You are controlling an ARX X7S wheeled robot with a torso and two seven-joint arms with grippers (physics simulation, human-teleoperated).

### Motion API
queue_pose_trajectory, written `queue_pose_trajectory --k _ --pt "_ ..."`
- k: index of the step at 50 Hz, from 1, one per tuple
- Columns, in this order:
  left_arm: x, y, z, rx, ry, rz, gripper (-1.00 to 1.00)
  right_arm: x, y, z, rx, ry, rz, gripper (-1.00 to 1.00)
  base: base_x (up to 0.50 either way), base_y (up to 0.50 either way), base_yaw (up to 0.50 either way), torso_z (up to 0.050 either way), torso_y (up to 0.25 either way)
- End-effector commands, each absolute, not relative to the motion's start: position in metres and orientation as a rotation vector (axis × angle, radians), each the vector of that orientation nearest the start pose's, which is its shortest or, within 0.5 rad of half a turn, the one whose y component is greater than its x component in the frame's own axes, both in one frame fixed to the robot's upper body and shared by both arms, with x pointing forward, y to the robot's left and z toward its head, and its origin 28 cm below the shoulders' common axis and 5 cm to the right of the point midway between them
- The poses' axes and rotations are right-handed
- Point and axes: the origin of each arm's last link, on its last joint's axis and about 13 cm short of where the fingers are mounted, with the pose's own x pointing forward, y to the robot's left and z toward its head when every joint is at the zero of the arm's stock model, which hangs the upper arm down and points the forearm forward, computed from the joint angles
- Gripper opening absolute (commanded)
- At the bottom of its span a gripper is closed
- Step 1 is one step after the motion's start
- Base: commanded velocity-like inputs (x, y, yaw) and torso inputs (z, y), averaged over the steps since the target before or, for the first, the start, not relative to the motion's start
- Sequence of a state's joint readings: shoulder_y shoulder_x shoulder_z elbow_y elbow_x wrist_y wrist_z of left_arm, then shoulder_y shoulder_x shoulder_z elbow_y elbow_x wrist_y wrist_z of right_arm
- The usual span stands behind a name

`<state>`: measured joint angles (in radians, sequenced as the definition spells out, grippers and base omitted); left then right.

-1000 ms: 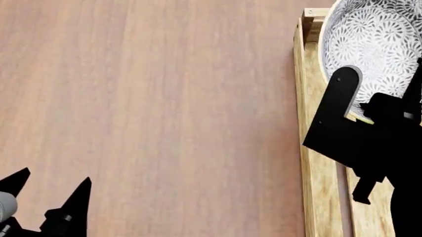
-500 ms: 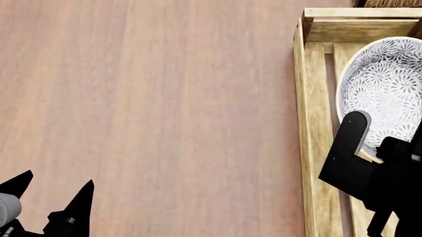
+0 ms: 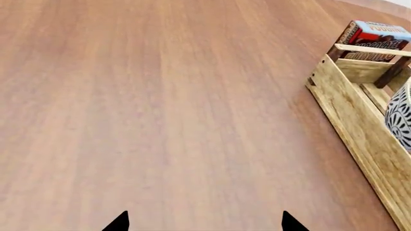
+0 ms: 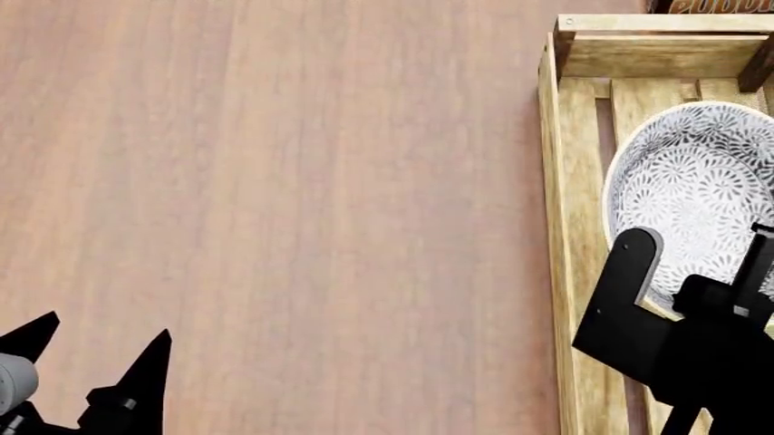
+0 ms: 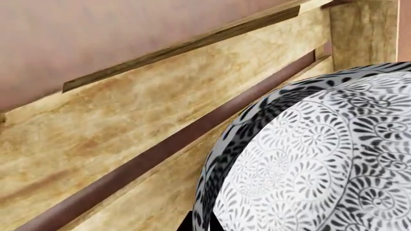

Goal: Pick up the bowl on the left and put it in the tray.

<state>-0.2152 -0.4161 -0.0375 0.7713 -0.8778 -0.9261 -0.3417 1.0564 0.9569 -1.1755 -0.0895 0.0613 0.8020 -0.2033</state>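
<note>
The bowl, white with a fine grey-blue floral pattern, sits tilted inside the tray, a light-wood slatted crate at the right of the head view. My right gripper is shut on the bowl's near rim. In the right wrist view the bowl fills the lower right of the frame and its rim is pinched at my right gripper, just above the tray's slats. My left gripper stands open over bare table at the lower left, far from the tray. Its tips hold nothing.
A chocolate pudding box stands just beyond the tray's far end. The wooden tabletop stretches left of the tray. The bowl's side peeks over the tray wall in the left wrist view.
The right gripper has carried the bowl from high over the tray's far end down and nearer, into the tray. The left gripper has barely moved.
</note>
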Motion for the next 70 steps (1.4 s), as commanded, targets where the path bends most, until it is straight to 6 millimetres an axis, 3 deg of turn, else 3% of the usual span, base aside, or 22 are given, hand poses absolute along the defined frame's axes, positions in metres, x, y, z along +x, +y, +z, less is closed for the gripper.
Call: queue_pose_trajectory --k 1,25,51,52,70 --pt "0.191 0.227 0.158 -0.106 0.066 -0.247 1.0 0.304 -0.238 0.184 -1.289 0.415 0.221 -1.0 0.0 0.0 0.0 0.0 0.0" --pt "0.192 0.227 0.158 -0.111 0.072 -0.247 1.0 0.314 -0.241 0.175 -1.283 0.449 0.227 -1.0 0.0 0.0 0.0 0.0 0.0" --pt "0.193 0.225 0.158 -0.103 0.073 -0.249 1.0 0.314 -0.246 0.174 -1.266 0.466 0.225 -1.0 0.0 0.0 0.0 0.0 -0.005" --pt "0.193 0.225 0.158 -0.103 0.073 -0.249 1.0 0.312 -0.245 0.174 -1.274 0.467 0.234 1.0 0.0 0.0 0.0 0.0 0.0" --pt "0.192 0.225 0.159 -0.105 0.069 -0.249 1.0 0.312 -0.244 0.177 -1.271 0.458 0.219 1.0 0.0 0.0 0.0 0.0 -0.001"
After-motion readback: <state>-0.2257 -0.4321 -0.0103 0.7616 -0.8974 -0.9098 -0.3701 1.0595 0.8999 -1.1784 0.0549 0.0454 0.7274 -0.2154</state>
